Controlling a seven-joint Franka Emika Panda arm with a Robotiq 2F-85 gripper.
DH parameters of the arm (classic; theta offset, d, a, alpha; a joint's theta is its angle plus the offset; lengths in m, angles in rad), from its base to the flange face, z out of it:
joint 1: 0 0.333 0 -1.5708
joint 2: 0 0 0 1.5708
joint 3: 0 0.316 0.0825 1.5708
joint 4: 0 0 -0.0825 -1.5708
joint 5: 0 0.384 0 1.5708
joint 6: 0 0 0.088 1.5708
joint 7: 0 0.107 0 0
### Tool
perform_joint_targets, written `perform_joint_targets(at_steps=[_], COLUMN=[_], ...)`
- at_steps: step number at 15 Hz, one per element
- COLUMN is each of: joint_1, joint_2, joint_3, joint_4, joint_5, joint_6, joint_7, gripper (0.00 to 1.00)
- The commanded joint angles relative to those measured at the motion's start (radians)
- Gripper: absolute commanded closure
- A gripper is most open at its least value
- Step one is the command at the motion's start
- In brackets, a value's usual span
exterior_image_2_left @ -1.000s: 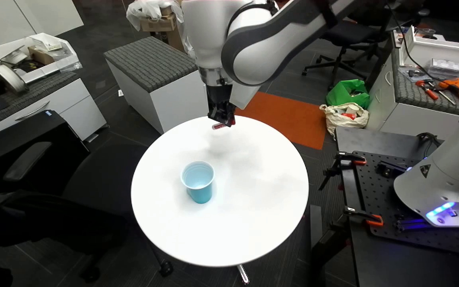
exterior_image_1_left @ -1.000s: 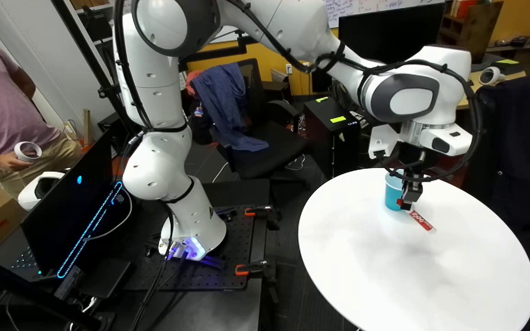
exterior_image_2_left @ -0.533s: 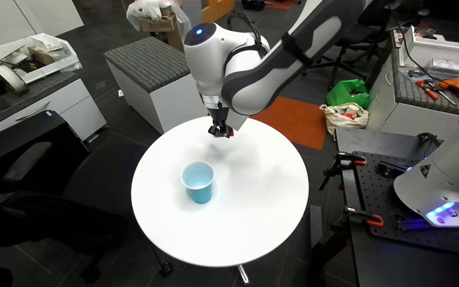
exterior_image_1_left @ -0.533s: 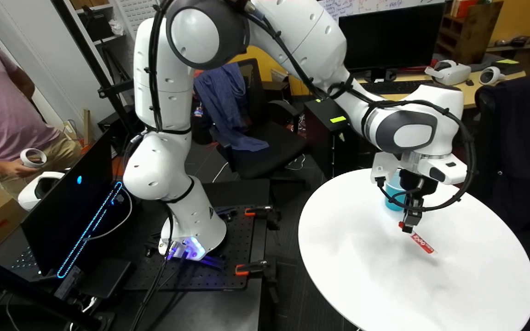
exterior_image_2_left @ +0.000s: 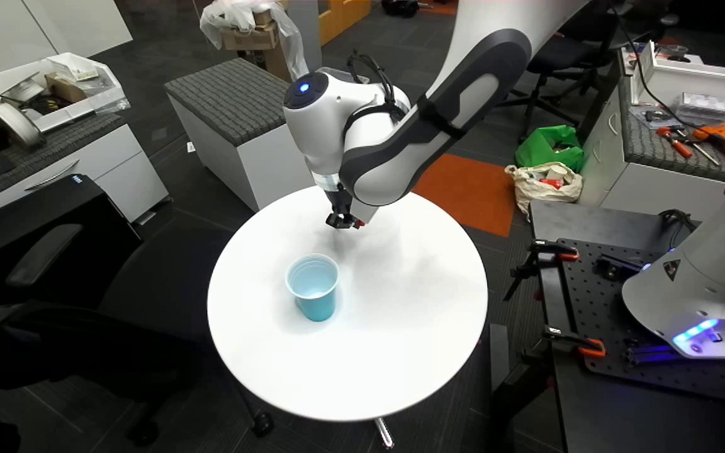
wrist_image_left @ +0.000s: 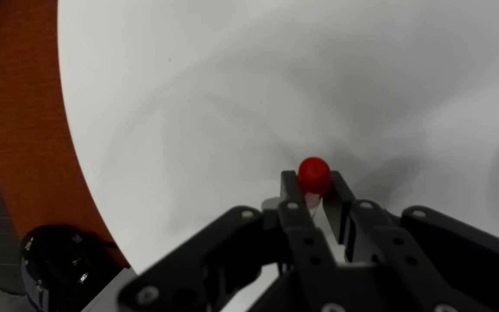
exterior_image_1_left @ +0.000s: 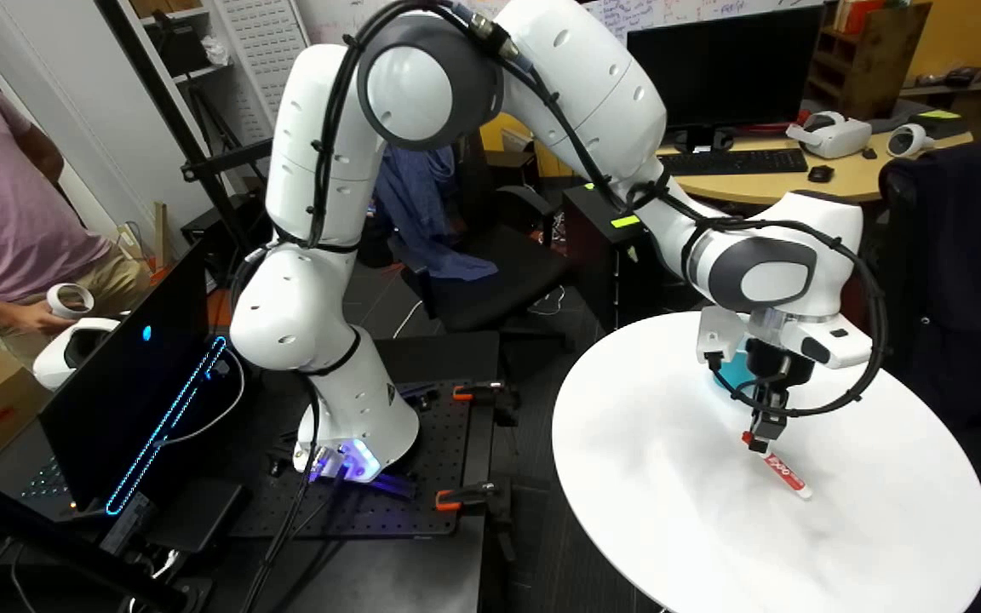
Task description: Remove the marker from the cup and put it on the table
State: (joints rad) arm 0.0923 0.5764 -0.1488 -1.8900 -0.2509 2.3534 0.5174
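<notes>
Red/white marker pinched nr its upper end in gripper, apart from cup; long axis slants down twd table, contact unclear; lowering & levelling prob. req'd b4 release

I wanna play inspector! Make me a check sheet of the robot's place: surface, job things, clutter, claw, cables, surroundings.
Surface: round table, plain white top.
Job things: light-blue cup upright on the table; red marker out of it; cannot tell whether its tip touches the table.
Clutter: keyboard and white headset on the tan desk.
Claw: shut on the marker near its red end.
Cables: black, strapped along the white arm.
Surroundings: a person and an office chair.
</notes>
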Motion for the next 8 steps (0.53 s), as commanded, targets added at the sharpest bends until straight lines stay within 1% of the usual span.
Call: perform_joint_targets(at_steps=[1,2,3,4,5,8], joint_1=[0.027,0.028,0.028,0.028,0.027,0.026], joint_2=[0.053,0.063,0.069,0.074,0.078,0.090], joint_3=[-0.027,-0.029,-0.030,-0.030,-0.029,-0.028], joint_4=[0.057,0.066,0.073,0.080,0.084,0.094], joint_5=[-0.002,0.001,0.004,0.006,0.009,0.015], joint_6=[0.002,0.002,0.002,0.001,0.002,0.003], joint_7=[0.027,0.026,0.023,0.021,0.018,0.014], gripper=[0.95,0.95,0.89,0.56,0.55,0.34])
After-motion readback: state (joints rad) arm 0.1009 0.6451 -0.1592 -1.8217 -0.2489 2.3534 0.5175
